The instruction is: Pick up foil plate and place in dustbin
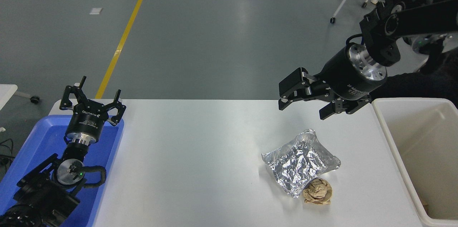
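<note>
The foil plate, shiny and wrinkled with a raised rim, lies on the white table right of the middle. My right gripper hangs open and empty in the air beyond the plate's far end, pointing left and down, well apart from it. The off-white dustbin stands at the table's right edge, close to the plate's right side. My left gripper stays parked over the blue tray at the lower left, open and empty.
A small brown paper ball touches the foil plate's near corner. The shallow blue tray sits at the table's left end under the left arm. A dark sleeve of a person shows behind the dustbin.
</note>
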Controlling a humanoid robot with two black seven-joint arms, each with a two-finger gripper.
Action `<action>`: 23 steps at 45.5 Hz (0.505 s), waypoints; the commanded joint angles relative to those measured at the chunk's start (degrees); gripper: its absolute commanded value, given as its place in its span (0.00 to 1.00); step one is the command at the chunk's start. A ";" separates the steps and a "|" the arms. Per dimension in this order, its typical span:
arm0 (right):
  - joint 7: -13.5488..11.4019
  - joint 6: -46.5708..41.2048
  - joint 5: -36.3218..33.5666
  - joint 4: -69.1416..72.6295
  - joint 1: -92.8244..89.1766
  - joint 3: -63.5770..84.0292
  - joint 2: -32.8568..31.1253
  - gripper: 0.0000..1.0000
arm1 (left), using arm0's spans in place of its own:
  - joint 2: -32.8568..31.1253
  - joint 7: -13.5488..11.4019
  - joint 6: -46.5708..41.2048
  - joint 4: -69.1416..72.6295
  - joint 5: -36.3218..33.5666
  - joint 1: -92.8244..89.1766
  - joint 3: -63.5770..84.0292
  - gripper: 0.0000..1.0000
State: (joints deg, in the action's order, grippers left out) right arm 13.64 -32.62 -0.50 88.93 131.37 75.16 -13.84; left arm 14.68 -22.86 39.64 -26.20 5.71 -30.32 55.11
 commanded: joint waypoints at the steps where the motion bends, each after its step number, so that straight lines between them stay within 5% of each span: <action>1: 0.16 9.05 14.98 -6.83 -13.58 -1.24 -9.27 1.00 | 0.00 0.00 0.00 0.01 -0.08 0.00 0.00 1.00; 9: 0.07 20.48 27.56 -14.57 -26.41 -4.14 -11.30 1.00 | 0.00 0.00 0.00 0.01 0.01 0.00 0.00 1.00; 23: 0.16 31.82 32.75 -31.18 -48.91 -11.96 -8.14 1.00 | 0.00 0.00 0.00 0.01 -0.08 -0.09 0.00 1.00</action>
State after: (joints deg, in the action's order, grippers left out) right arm 13.74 -10.02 25.59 69.83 99.12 68.23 -23.42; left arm 14.68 -22.85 39.63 -26.20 5.68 -30.35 55.11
